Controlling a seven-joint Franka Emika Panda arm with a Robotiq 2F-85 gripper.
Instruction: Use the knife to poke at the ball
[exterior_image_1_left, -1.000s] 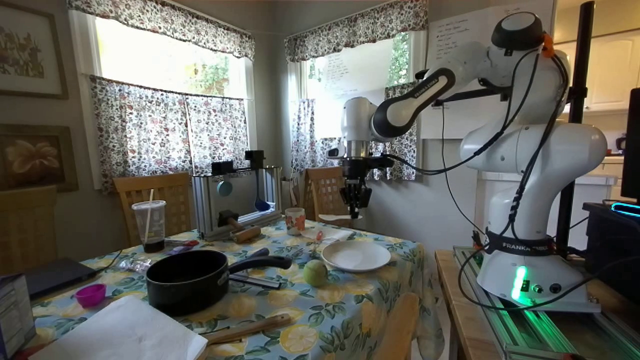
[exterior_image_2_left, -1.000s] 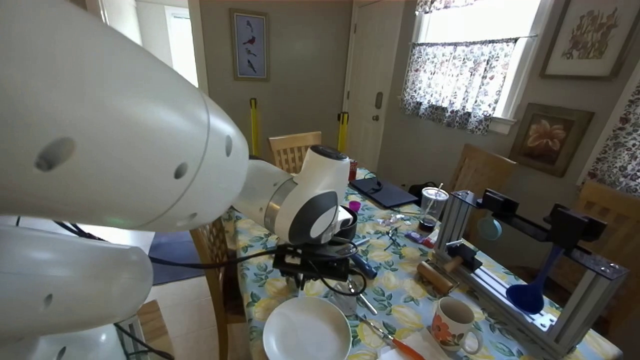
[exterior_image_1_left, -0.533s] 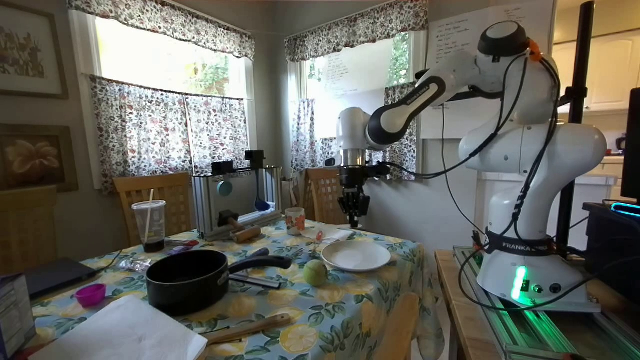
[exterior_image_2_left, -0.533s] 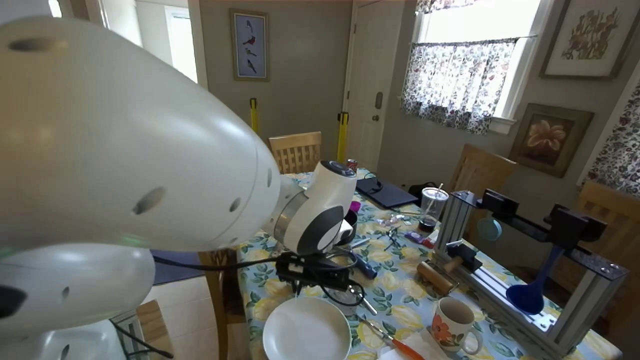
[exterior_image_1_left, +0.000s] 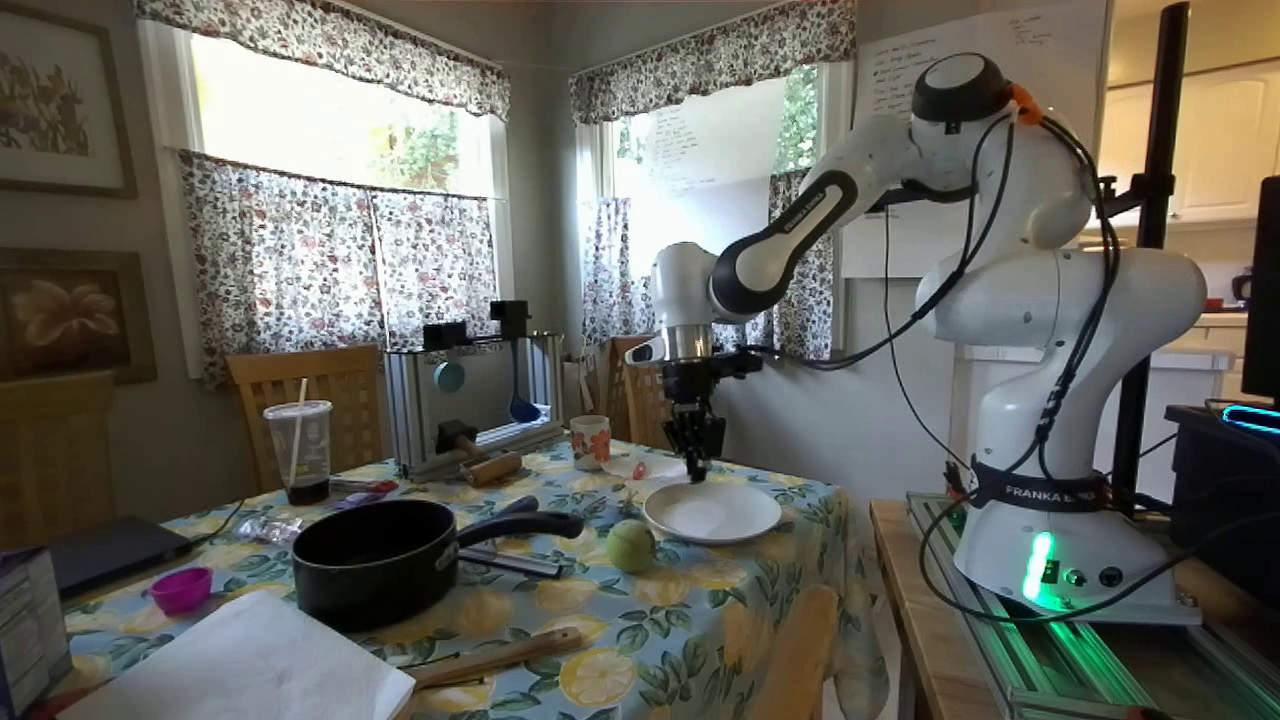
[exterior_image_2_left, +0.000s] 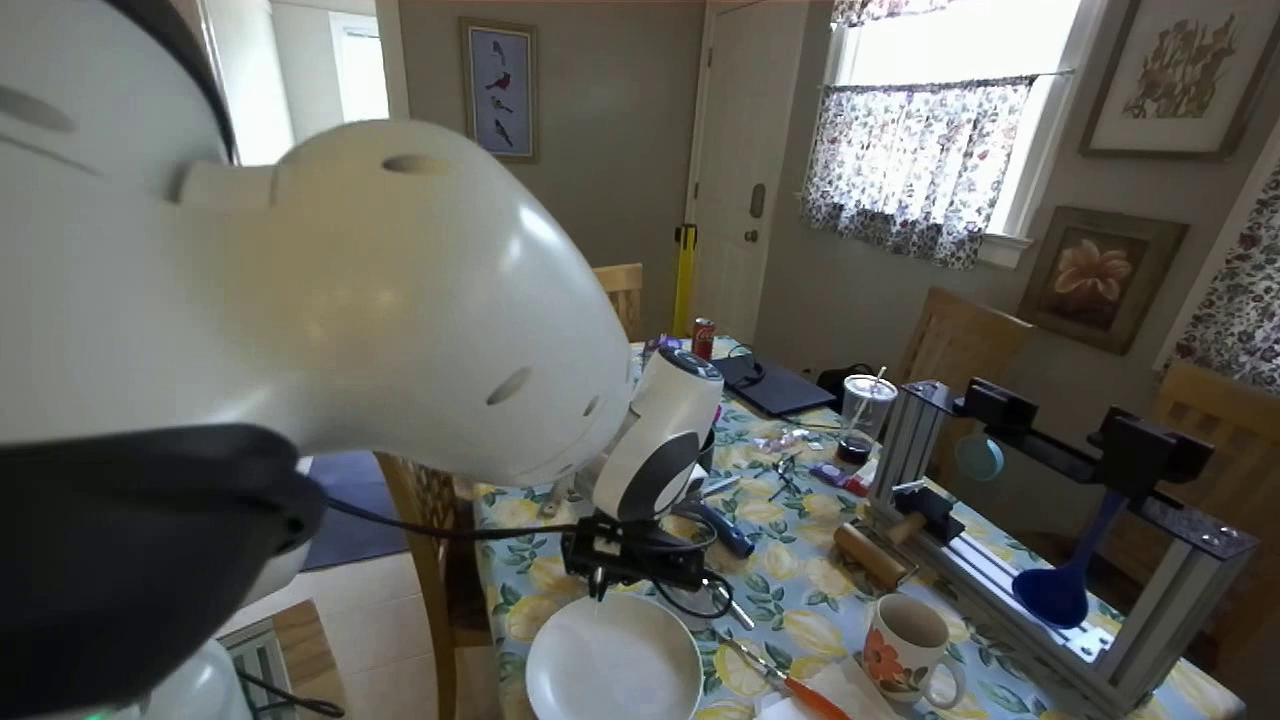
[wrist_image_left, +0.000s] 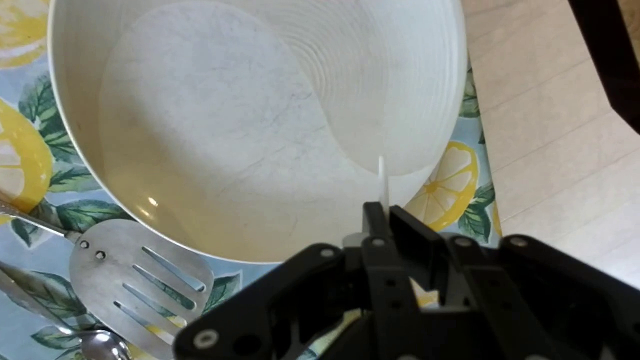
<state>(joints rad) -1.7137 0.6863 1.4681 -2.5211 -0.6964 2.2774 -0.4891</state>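
White and thin, the knife (wrist_image_left: 383, 175) sticks out from between the tips of the black claw (wrist_image_left: 383, 207), which pinches it. In the wrist view the knife shows nearly edge-on, its free end seen over the inside of a pale plate (wrist_image_left: 225, 125) near the rim; whether it touches cannot be told. In both exterior views the claw points down at the plate's edge, at the end of a bent white arm (exterior_image_1_left: 790, 235).

The ball (exterior_image_1_left: 630, 546), pale green, sits on a lemon-print tablecloth (exterior_image_1_left: 690, 625) in an exterior view. It lies just beside the plate, near the handle end of a black saucepan (exterior_image_1_left: 375, 578), and apart from the claw.

A slotted metal spatula (wrist_image_left: 125, 260) lies by the plate in the wrist view, with another shiny tool (wrist_image_left: 103, 345) close to it, only partly in sight. In an exterior view an orange-handled tool (exterior_image_2_left: 812, 697) rests partly over a white napkin (exterior_image_2_left: 850, 685), and a flowered mug (exterior_image_2_left: 905, 645) stands just beside it. A blue ladle (exterior_image_2_left: 1052, 597) hangs in a metal frame (exterior_image_2_left: 1170, 620). Elsewhere on the tablecloth are a clear cup (exterior_image_1_left: 314, 455) with dark drink (exterior_image_1_left: 308, 491) in its bottom, and a small pink cup (exterior_image_1_left: 182, 591).
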